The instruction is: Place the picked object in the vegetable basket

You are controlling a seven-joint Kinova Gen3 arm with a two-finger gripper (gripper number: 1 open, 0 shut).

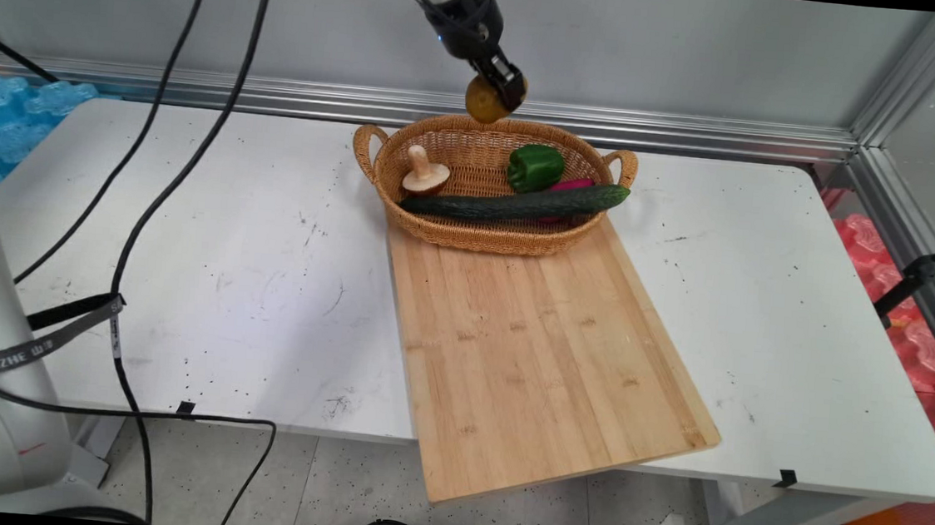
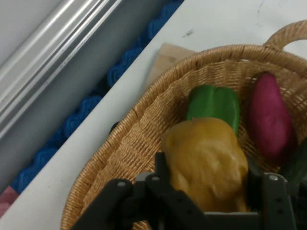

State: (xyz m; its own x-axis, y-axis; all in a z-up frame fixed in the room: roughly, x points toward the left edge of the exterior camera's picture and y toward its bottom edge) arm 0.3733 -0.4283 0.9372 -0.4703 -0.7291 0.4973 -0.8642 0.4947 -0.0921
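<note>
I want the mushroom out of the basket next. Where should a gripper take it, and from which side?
Probably from above, closing on the stem of the mushroom: it sticks up, cap down, free of the cucumber in the basket.

I work in a robotics lab test cell: a scuffed white bench (image 1: 208, 275) framed by grey panel walls (image 1: 659, 52) with aluminium rails (image 1: 611, 128), coloured foam mats (image 1: 12, 114) around it, and my black cables (image 1: 184, 148) hanging across.
</note>
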